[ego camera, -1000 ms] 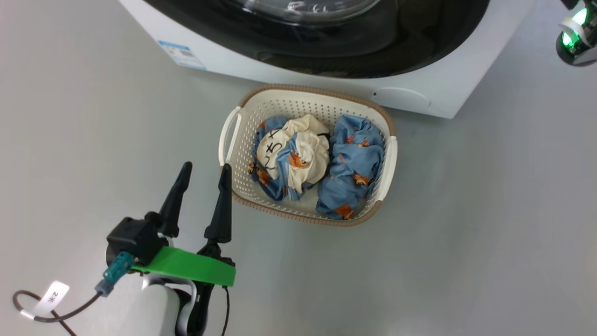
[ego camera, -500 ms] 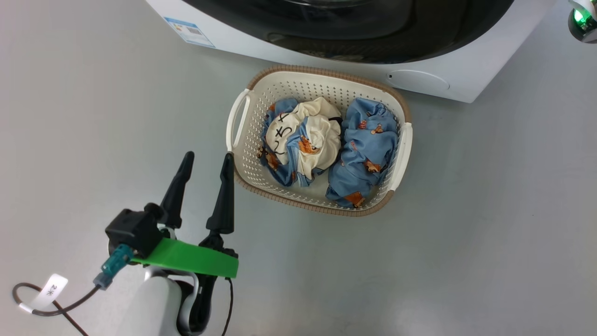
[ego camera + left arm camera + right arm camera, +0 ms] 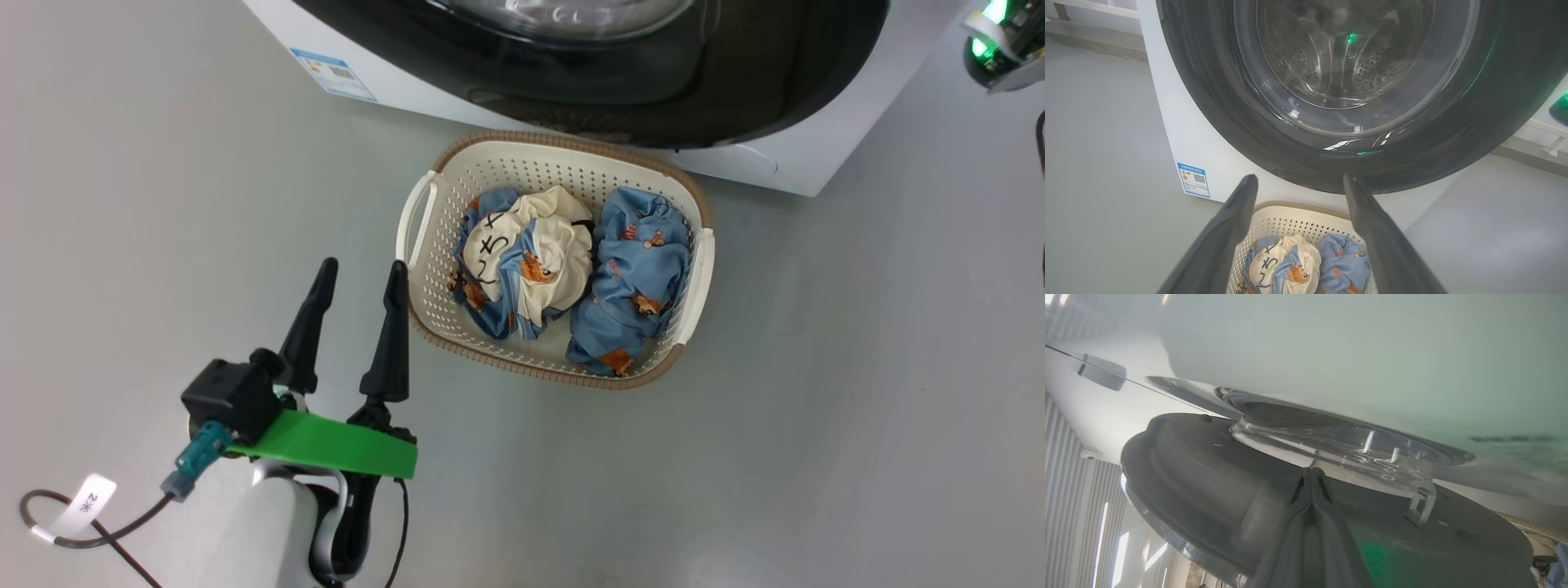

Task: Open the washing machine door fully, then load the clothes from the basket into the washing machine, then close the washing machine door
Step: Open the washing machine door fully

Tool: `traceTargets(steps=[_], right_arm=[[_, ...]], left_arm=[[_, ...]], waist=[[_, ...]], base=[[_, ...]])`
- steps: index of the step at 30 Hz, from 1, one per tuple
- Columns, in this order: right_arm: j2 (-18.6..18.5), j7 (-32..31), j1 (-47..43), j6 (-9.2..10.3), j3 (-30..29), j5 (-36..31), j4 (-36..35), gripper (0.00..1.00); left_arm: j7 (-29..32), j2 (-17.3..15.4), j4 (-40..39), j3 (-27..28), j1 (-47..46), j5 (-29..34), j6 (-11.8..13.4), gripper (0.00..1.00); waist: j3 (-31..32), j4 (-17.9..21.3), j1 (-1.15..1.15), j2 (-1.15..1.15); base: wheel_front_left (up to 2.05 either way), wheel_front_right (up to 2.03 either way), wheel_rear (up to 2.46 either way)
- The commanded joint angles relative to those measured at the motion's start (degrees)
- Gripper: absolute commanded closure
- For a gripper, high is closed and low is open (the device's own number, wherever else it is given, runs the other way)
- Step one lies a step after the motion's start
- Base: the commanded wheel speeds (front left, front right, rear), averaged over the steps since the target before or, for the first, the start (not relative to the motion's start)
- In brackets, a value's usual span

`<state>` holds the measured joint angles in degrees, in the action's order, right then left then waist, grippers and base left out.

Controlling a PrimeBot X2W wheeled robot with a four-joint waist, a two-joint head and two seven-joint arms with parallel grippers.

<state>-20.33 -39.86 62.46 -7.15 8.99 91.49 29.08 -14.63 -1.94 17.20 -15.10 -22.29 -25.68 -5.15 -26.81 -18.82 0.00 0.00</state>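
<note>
Beside the basket [image 3: 433, 286], left fingers [image 3: 393, 306] are hanging open, right fingers [image 3: 1312, 486] closed; clothes [image 3: 531, 261] are looking soft, light, pinchable on top.

head: down onto basket [image 3: 531, 167] | left wrist: low, facing door [image 3: 1208, 81] — basket shared with head | right wrist: close against door

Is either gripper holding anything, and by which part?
Nothing held: left gripper open beside the basket; right gripper shut empty at the washing machine door.

Cable tag [image 3: 90, 502]: "2"; washing machine [image 3: 824, 139] blue label [image 3: 333, 73] unreadable.
</note>
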Motion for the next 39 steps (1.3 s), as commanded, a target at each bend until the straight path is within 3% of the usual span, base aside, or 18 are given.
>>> traceTargets(steps=[1, 39], right_arm=[[1.43, -1.06, -1.65, -0.34, 0.9, -1.13, -2.13, 1.0], [5.31, -10.16, -15.3, -0.34, 9.3, -0.79, -9.38, 1.0]], left_arm=[[-0.37, -0.94, -1.25, 1.63, 0.17, -0.06, 0.34, 0.0], [-0.37, -0.94, -1.03, 3.29, 4.3, 1.58, 0.21, 0.0]], waist=[[0.4, 0.16, 0.0, 0.0], [8.66, 0.44, 0.0, 0.0]], base=[[0.0, 0.0, 0.0], [0.0, 0.0, 0.0]])
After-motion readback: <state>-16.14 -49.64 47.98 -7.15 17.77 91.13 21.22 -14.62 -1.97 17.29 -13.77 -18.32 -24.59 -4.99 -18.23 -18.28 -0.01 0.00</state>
